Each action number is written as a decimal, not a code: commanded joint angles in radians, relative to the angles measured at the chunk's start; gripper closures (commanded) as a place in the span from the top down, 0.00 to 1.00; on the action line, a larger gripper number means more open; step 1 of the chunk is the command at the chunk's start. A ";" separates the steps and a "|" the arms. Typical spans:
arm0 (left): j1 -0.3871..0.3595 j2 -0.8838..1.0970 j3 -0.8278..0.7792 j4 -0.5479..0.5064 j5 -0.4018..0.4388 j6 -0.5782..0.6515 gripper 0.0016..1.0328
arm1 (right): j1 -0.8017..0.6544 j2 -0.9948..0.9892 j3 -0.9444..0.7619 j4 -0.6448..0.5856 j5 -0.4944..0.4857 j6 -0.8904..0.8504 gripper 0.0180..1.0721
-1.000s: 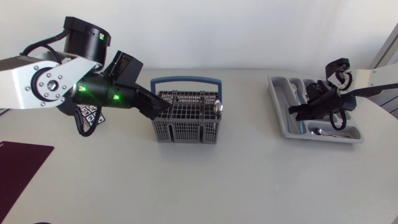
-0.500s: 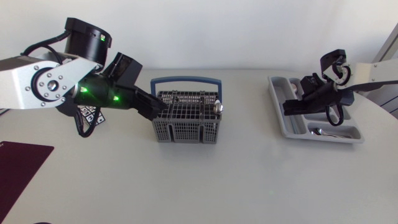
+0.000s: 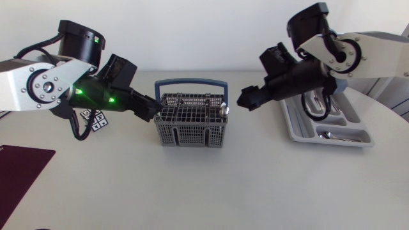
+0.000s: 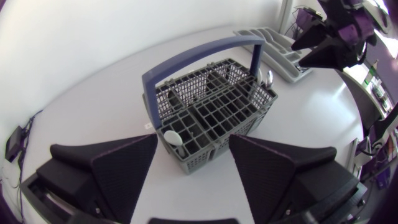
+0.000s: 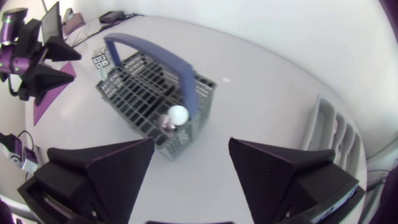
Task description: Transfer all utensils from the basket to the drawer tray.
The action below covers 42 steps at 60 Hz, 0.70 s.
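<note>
The grey wire basket [image 3: 190, 122] with a blue handle [image 3: 190, 83] stands mid-table. A spoon head [image 3: 223, 109] shows at its right end, and another spoon [image 4: 172, 138] stands in the end nearest my left gripper. My left gripper [image 3: 153, 110] hovers open at the basket's left end, with nothing between its fingers. Open too, my right gripper [image 3: 248, 100] hangs between basket and tray, to the basket's right. The grey drawer tray [image 3: 289, 125] lies at the right, partly under my right arm, with a spoon [image 3: 329, 135] in its front compartment.
A small marker cube [image 3: 96, 119] sits under my left arm. A dark maroon mat [image 3: 19, 169] lies at the table's front left corner.
My right arm has swung left from over the tray towards the basket, and its gripper has opened. My left arm has barely shifted.
</note>
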 commanded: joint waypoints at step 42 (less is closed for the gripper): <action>0.290 -0.029 -0.200 0.135 0.359 0.204 0.78 | 0.398 0.386 0.348 0.088 0.120 0.171 0.82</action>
